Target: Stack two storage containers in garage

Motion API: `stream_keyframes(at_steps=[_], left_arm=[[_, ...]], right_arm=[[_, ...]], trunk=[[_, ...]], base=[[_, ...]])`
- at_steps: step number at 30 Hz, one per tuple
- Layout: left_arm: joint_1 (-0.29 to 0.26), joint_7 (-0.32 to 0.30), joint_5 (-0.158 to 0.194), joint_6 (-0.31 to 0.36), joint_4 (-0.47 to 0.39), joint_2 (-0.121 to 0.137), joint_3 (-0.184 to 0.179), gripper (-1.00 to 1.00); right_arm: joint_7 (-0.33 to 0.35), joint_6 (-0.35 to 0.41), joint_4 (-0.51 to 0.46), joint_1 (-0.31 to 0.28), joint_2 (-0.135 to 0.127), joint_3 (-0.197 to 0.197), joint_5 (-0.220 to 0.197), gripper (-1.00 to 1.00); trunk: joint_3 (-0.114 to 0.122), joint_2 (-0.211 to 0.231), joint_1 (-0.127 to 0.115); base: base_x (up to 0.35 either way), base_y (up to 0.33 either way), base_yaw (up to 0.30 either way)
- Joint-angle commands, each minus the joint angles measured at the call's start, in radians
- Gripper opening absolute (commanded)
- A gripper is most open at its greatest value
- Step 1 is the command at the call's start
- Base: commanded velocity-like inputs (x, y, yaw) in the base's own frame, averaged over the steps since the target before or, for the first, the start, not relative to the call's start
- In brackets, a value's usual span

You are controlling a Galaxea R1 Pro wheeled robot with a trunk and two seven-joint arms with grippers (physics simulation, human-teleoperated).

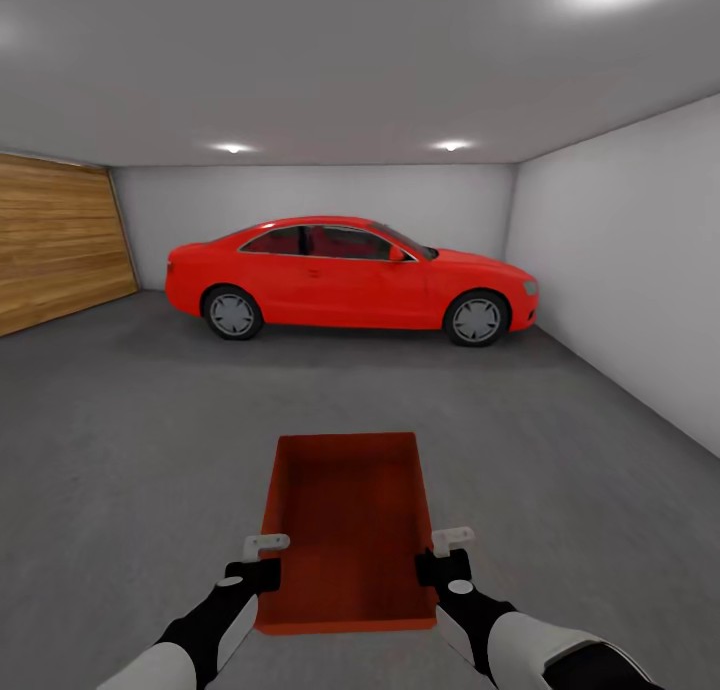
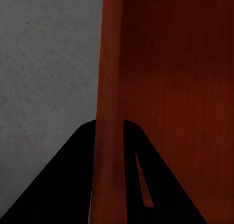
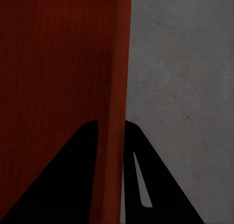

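Now one storage container (image 1: 348, 530), two grippers' fingers (image 1: 266, 545) clamping its walls.

1. Head view: both arms are cut off by the lower picture edge; only forearms and wrists show.
2. Wooden door (image 1: 55, 238): cut by the left picture edge.
3. Storage container (image 1: 348, 530): its underside is hidden, so whether it touches the floor (image 1: 120, 450) cannot be told.
4. Left wrist view: the container wall (image 2: 109, 87) runs off the upper and lower edges; the dark fingers (image 2: 63, 185) of the left tool (image 2: 109, 131) are cut off below.
5. Right wrist view: same for the wall (image 3: 117, 87) and the right tool (image 3: 111, 131); finger detail is too dark to resolve.
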Motion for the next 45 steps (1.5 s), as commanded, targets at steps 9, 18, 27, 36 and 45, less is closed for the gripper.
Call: stream_keyframes(at_steps=[9, 18, 27, 36, 45], left_arm=[[-0.002, 0.079, 0.017, -0.053, -0.004, 0.000, 0.053, -1.00], [-0.002, 0.079, 0.017, -0.053, -0.001, 0.000, 0.053, -1.00], [-0.002, 0.079, 0.017, -0.053, -0.001, 0.000, 0.053, -1.00], [-0.002, 0.079, 0.017, -0.052, 0.002, 0.000, 0.052, -1.00], [-0.002, 0.079, 0.017, -0.052, 0.002, 0.000, 0.052, -1.00]], right_arm=[[0.003, 0.000, 0.001, 0.000, 0.001, -0.034, 0.004, -1.00], [0.003, 0.000, 0.001, 0.000, -0.001, -0.034, 0.004, -1.00], [0.003, 0.000, 0.000, 0.000, 0.000, -0.034, 0.004, -1.00], [0.003, 0.000, 0.001, 0.000, -0.001, -0.034, 0.004, -1.00], [0.003, 0.000, 0.001, 0.000, -0.001, -0.034, 0.004, -1.00]], trunk=[[-0.002, -0.002, 0.001], [-0.002, -0.002, 0.001], [-0.002, -0.002, 0.001], [-0.002, -0.002, 0.001], [-0.002, -0.002, 0.001]], base=[[0.321, 0.000, 0.000], [0.321, 0.000, 0.000], [0.321, 0.000, 0.000], [0.321, 0.000, 0.000], [0.321, 0.000, 0.000]])
